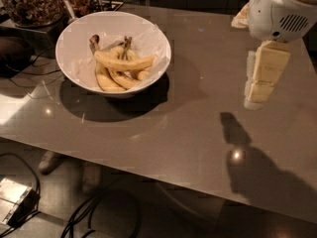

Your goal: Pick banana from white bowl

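The white bowl stands on the grey table at the upper left. It holds several bananas. The longest, nearly straight pale-yellow banana lies across the top of the others, its tapered tip pointing right. My gripper hangs from the white arm at the upper right, above the table and well to the right of the bowl. It holds nothing that shows.
A glass jar with dark filling stands behind the bowl at the far left. The grey table runs to a front edge low in the view. Cables and a small device lie on the floor below.
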